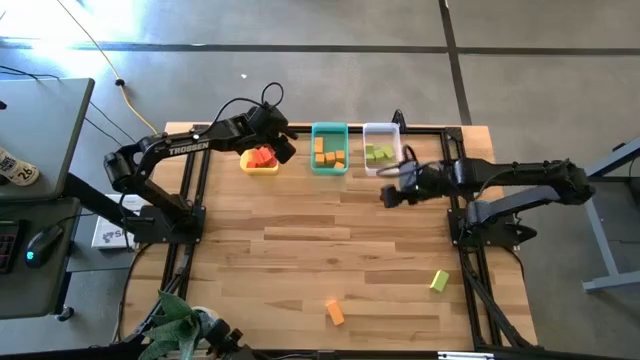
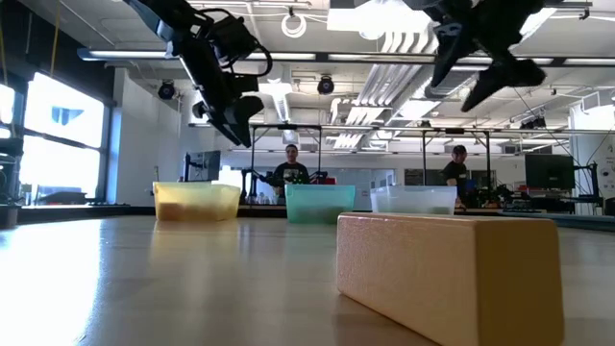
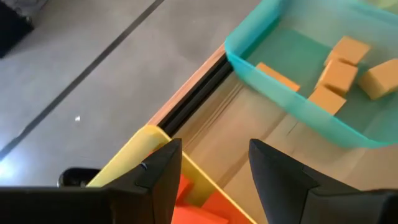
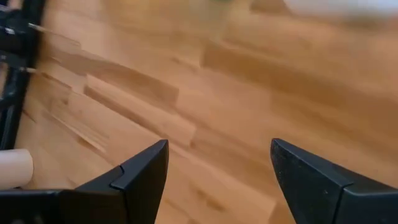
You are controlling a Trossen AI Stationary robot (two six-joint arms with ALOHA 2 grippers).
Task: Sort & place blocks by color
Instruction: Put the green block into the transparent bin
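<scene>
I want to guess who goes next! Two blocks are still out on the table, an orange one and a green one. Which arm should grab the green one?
Probably the right arm. The right gripper is open and empty, on the green block's side. The left gripper hangs over the yellow bin, farther away.

You had three bins in a row at the top centre of the wooden table (image 1: 330,250): a yellow bin (image 1: 259,167), a teal bin (image 1: 329,131) and a clear bin (image 1: 381,130). A desk (image 1: 40,130) with a mouse (image 1: 38,243) stood at far left, a plant (image 1: 175,330) at bottom left.
</scene>
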